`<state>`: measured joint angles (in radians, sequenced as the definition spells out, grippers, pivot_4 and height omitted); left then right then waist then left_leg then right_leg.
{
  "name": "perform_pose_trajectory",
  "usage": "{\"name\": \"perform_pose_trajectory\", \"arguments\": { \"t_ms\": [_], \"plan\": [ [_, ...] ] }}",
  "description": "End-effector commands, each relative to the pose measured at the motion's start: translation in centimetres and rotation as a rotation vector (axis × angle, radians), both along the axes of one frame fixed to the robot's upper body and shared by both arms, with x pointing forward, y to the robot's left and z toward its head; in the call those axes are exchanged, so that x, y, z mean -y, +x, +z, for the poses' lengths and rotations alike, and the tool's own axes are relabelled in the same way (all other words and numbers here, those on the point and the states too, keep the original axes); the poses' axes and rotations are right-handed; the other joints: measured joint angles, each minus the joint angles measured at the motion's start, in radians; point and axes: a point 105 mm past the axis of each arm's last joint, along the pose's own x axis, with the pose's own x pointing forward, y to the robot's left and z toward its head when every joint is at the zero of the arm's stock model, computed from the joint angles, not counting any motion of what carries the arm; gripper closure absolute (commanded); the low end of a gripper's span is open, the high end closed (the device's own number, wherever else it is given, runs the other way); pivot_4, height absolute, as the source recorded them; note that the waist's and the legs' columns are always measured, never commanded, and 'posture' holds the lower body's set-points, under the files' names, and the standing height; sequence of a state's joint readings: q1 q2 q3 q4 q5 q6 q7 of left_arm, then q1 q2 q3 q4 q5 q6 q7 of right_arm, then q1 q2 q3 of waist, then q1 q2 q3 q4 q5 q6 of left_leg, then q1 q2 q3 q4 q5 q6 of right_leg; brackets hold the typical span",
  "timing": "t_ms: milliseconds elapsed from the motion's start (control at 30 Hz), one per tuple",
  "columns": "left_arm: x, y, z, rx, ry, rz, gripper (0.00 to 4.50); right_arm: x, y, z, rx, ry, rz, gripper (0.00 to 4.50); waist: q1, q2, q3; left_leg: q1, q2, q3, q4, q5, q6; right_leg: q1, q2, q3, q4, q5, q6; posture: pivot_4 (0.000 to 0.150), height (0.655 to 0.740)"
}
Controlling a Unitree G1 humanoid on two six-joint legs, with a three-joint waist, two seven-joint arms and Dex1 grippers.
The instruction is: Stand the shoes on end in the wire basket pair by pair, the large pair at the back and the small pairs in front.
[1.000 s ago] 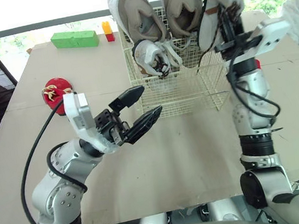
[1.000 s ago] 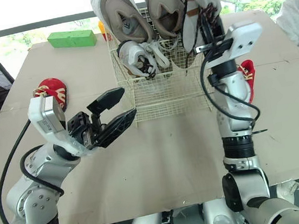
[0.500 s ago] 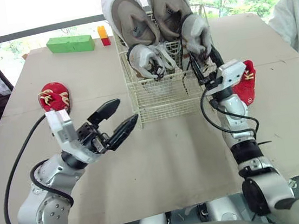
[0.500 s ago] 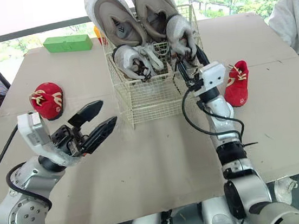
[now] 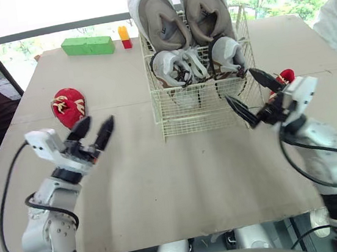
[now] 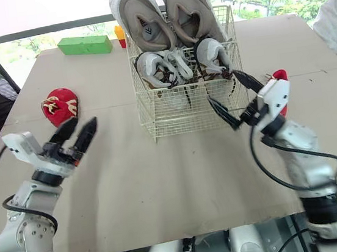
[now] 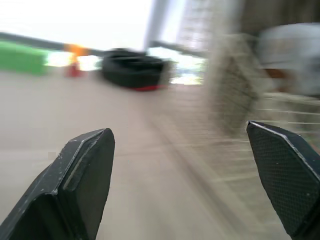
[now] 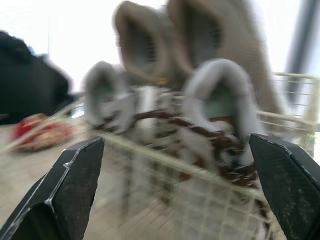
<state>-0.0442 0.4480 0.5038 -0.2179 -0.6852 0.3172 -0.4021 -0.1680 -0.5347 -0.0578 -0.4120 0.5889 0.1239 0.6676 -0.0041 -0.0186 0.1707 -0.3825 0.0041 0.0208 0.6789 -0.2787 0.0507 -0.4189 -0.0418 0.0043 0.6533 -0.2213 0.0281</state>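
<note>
Arms reach forward over the tabletop (image 5: 181, 180): the left gripper (image 5: 96, 124) hovers near the left edge, and the right gripper (image 5: 240, 84) sits just beside the right front corner of the wire basket (image 5: 174, 122), each with its fingers (image 5: 79, 128) spread wide and holding nothing. Four shoes stand on end in the basket near the far edge, two large tan shoes (image 5: 158, 16) behind and two small grey shoes (image 5: 170, 67) in front. Two red shoes (image 5: 69, 106) lie outside, one toward each side edge.
</note>
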Motion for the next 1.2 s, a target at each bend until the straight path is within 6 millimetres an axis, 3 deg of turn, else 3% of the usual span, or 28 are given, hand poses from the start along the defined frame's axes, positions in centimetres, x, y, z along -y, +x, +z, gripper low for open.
{"name": "perform_pose_trajectory", "arguments": {
  "t_ms": [33, 167, 267, 400, 600, 767, 867, 967, 1100, 1200],
  "plan": [
    [-2.2, 1.2, 0.4, -0.058, 0.071, 0.173, 0.0, -0.2, -2.8, 1.8, -0.002, -0.067, 0.151, 0.06, -0.001, -0.001, 0.0, 0.0, 0.0, 0.0, 0.0, 0.0, 0.0, 0.0, 0.0, 0.0, -0.001, 0.001, 0.001, 0.15, 0.74],
    [-2.2, 3.7, 0.2, -0.138, 0.142, 0.248, 0.0, -0.5, -4.0, 2.6, -0.04, -0.102, 0.228, 0.06, 0.003, -0.004, 0.001, -0.001, 0.0, -0.001, 0.0, 0.0, 0.0, 0.001, 0.0, -0.002, -0.003, 0.002, 0.003, 0.15, 0.74],
    [-3.9, 6.0, 0.9, -0.153, 0.109, 0.386, 0.0, -0.7, -4.6, 3.5, -0.052, -0.065, 0.262, 0.06, 0.015, -0.006, 0.002, -0.002, 0.0, -0.002, 0.0, 0.0, 0.0, 0.001, 0.0, -0.003, -0.005, 0.002, 0.004, 0.15, 0.74],
    [-5.9, 7.0, 0.6, -0.167, 0.125, 0.466, 0.0, -0.4, -4.8, 3.8, -0.052, -0.072, 0.242, 0.06, 0.015, -0.006, 0.001, -0.004, 0.0, -0.003, -0.001, 0.0, 0.0, 0.001, -0.001, -0.004, -0.009, 0.003, 0.004, 0.15, 0.74],
    [-7.3, 7.9, 0.0, -0.196, 0.168, 0.459, 0.0, 0.1, -5.2, 3.6, -0.062, -0.088, 0.207, 0.06, 0.021, -0.008, 0.0, -0.017, 0.0, -0.004, -0.003, 0.002, -0.003, -0.011, -0.003, -0.006, -0.01, 0.003, 0.004, 0.15, 0.74],
    [-6.6, 9.3, -1.3, -0.229, 0.182, 0.369, 0.0, -0.3, -5.2, 3.5, -0.065, -0.076, 0.201, 0.06, 0.021, -0.008, 0.0, -0.017, -0.001, -0.005, -0.003, 0.0, -0.001, -0.011, -0.005, -0.007, -0.01, 0.003, 0.003, 0.15, 0.74],
    [-5.8, 9.7, -1.7, -0.227, 0.194, 0.309, 0.78, -0.4, -5.1, 3.4, -0.067, -0.079, 0.205, 0.0, 0.019, -0.008, 0.0, -0.017, -0.001, -0.004, -0.003, 0.0, 0.0, -0.011, -0.006, -0.008, -0.01, 0.004, 0.002, 0.15, 0.74],
    [-5.8, 9.6, -2.0, -0.228, 0.189, 0.303, 2.32, -0.5, -5.1, 3.4, -0.069, -0.083, 0.212, 0.0, 0.022, -0.008, 0.0, -0.017, -0.001, -0.005, -0.003, 0.0, -0.001, -0.011, -0.007, -0.009, -0.01, 0.004, 0.002, 0.15, 0.74],
    [-6.4, 9.0, -2.0, -0.216, 0.187, 0.335, 4.0, -0.8, -4.7, 3.3, -0.088, -0.079, 0.208, 0.0, 0.02, -0.008, 0.0, -0.018, -0.001, -0.004, -0.003, 0.0, -0.001, -0.011, -0.008, -0.009, -0.01, 0.004, 0.002, 0.15, 0.74],
    [-6.3, 8.1, 1.1, -0.042, 0.157, 0.335, 4.21, -1.4, -4.1, 3.3, -0.09, -0.112, 0.185, 0.0, 0.018, -0.008, 0.0, -0.018, -0.001, -0.004, -0.003, 0.0, -0.001, -0.011, -0.008, -0.009, -0.01, 0.004, 0.002, 0.15, 0.74]
  ]
}}
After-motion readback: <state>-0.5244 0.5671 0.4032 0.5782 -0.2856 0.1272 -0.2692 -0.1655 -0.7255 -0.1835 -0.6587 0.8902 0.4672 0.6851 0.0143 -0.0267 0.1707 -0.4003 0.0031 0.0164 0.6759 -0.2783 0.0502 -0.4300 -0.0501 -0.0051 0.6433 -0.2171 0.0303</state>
